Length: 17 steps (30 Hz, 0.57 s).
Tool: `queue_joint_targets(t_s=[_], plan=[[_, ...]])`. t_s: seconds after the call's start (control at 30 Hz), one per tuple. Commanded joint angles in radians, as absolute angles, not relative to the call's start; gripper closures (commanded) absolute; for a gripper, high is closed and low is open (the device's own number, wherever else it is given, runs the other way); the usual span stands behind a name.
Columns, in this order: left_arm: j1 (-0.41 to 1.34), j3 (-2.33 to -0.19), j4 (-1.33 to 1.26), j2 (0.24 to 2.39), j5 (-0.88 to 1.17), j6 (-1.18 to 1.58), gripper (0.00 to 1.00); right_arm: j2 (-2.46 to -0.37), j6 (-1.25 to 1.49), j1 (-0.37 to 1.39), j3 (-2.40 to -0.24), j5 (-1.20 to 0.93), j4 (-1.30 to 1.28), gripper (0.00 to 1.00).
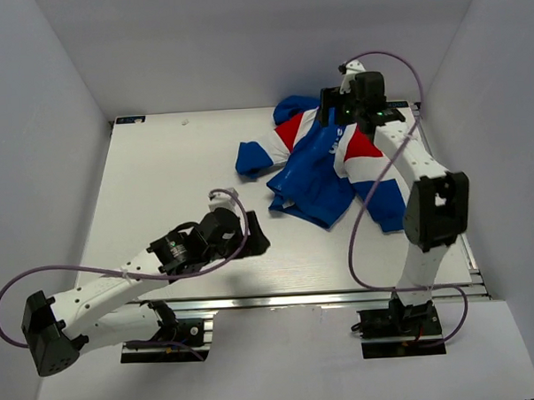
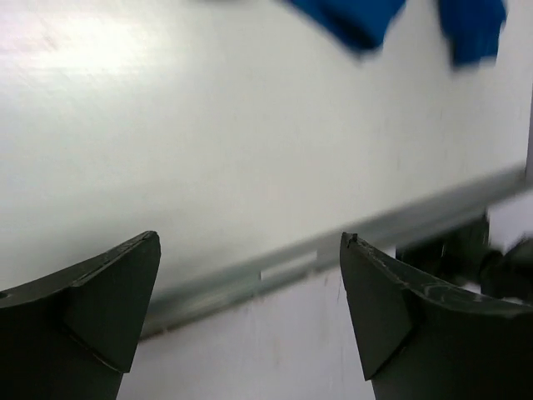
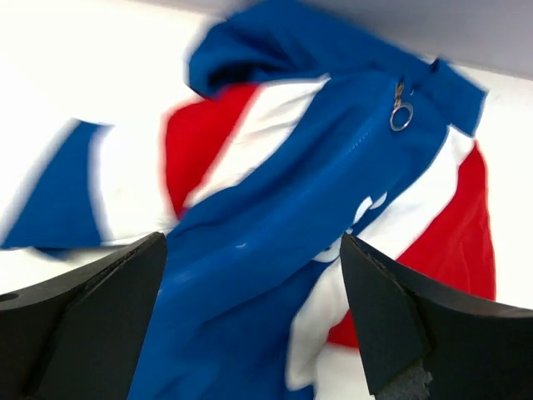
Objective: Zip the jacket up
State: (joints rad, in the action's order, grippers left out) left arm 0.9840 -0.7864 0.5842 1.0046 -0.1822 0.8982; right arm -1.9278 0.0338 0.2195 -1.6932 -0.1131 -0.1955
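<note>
a white desk is seen enclosed by pale walls on three sides, with a metal rail run along its near edge. a purple cable is looped from the right arm over the near right part of the desk. nothing is placed between either arm and the garment.

the jacket is laid crumpled on the far right part of the desk, close to the back wall, with its hood toward the far edge. one sleeve is spread out to the left; the other is stretched toward the near right, beside the right arm. in the right wrist view the jacket is shown blue down the middle with white and red panels at each side. the zipper pull, fitted with a round ring, is found high up near the collar, just below the hood.

the right hand is held above the hood end of the jacket. its fingers are spread wide apart, and nothing is gripped or touched by them. the left hand is held well above the bare desk, well apart from the jacket's hem. in its own view its fingers are likewise set wide apart. only the desk surface and the rail are seen between them, and nothing is held.
</note>
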Motion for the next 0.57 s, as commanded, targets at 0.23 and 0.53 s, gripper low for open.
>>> queue_joint_targets(t_s=[0.23, 0.53], plan=[[0.542, -0.942, 0.554, 1.034, -0.359, 0.724, 0.02, -1.338, 0.308, 0.209, -1.206, -0.006, -0.304, 0.11], [0.440, -1.019, 0.548, 1.118, -0.311, 0.650, 0.02, -1.074, 0.354, 0.207, -0.953, 0.026, -0.341, 0.11]])
